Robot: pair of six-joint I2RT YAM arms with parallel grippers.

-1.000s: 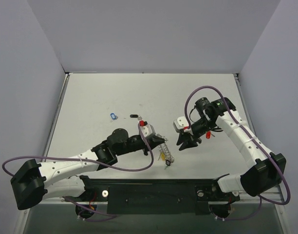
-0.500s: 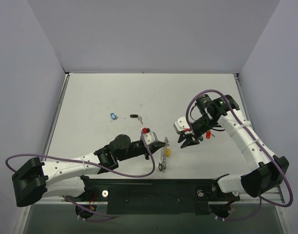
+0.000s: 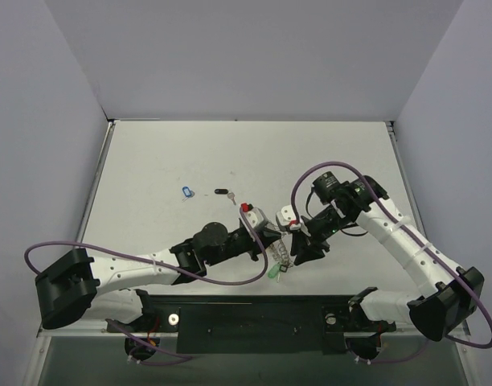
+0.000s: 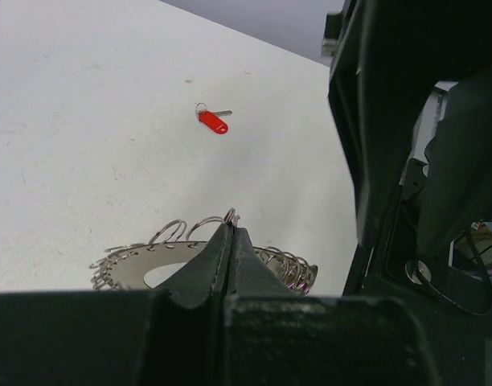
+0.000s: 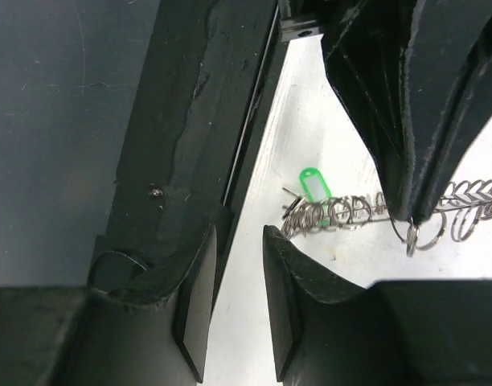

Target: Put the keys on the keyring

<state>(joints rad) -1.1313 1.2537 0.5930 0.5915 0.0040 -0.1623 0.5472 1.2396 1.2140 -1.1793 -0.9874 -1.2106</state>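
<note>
Looking down from the overhead camera, I saw the white counter [image 3: 166, 161] carrying everything, with both arms reaching in toward its near middle. My left arm [image 3: 149, 269] lay low across it, and my right arm [image 3: 399, 233] bent in from the other side, so the two claws sat close together.

The left claw [image 4: 231, 233] was closed, its tips pinched tight on the rim of the keyring [image 4: 141, 261], among the small wire loops along that edge. The right claw [image 5: 236, 237] stood a little apart, with a narrow gap between its fingers and nothing in it. From its wrist camera the keyring showed edge-on, just past its tips.

The green key [image 5: 310, 183] sat at the end of the keyring nearest the right claw. I could not tell whether it was threaded on or only touching. The red key [image 4: 212, 122] lay flat on the counter well beyond the left claw's tips, apart from the ring. The blue key [image 3: 187, 191] and the black key [image 3: 222, 192] lay near each other, well away from both claws.
</note>
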